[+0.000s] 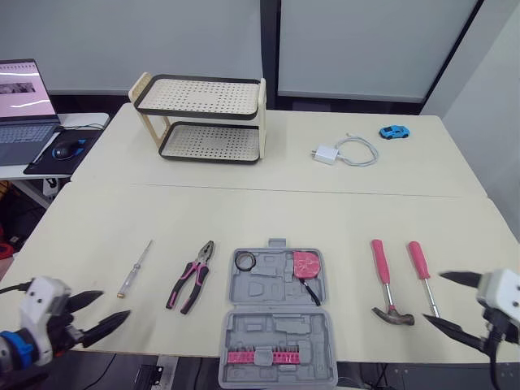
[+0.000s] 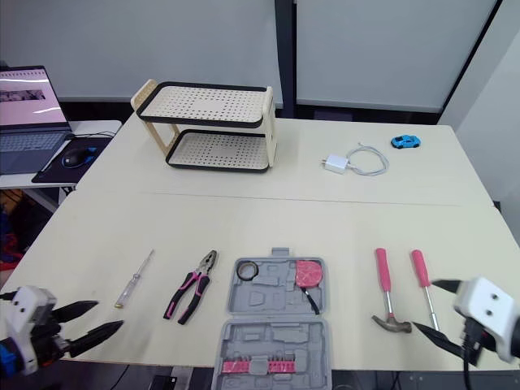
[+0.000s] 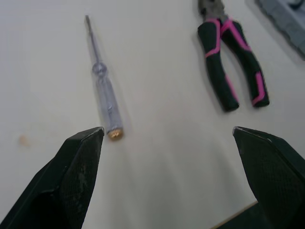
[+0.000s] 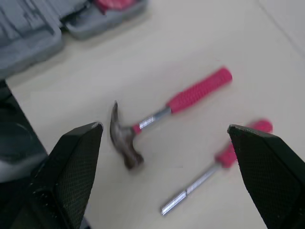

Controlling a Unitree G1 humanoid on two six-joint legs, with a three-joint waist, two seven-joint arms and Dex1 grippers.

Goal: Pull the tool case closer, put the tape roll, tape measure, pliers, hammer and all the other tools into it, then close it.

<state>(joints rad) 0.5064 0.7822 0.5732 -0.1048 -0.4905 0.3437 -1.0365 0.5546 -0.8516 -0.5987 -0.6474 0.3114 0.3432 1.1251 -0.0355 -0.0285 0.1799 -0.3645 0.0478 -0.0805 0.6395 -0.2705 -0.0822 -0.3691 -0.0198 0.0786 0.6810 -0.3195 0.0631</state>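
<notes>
A: Count of tools?

B: 1 tool case [image 1: 276, 321], 1 pliers [image 1: 192, 278], 1 hammer [image 1: 386, 284], 2 screwdrivers: a clear-handled screwdriver [image 1: 134, 269] and a red-handled screwdriver [image 1: 422, 275]. Plus 1 tape roll [image 1: 244, 261] and 1 tape measure [image 1: 306, 264].

A: Where's the case?

B: Bottom centre of the head view, at the near edge of the bench [image 1: 244, 211]. It's grey plastic, lying open and flat, w/ moulded recesses in both halves. The black tape roll sits in its upper-left recess and the pink tape measure in the upper-right. A pink bit strip [image 1: 256, 355] runs along the lower half.

A: The loose tools?

B: Pliers are just left of the case, w/ black-and-pink handles. The clear screwdriver is further left. Hammer and red screwdriver lie side by side to the right of the case, handles toward the top of the frame.

A: The grippers?

B: Left fingers [image 3: 76, 176] are at bottom left, spread wide and holding nothing, above the bench near the clear screwdriver's butt end. Right fingers [image 4: 71, 167] are at bottom right, also spread wide and holding nothing, over the hammer head and red screwdriver.

A: Other stuff?

B: 1 two-tier rack [image 1: 203, 118] at upper left, 1 white charger w/ cable [image 1: 345, 152], 1 blue toy car [image 1: 395, 132] at upper right.
</notes>
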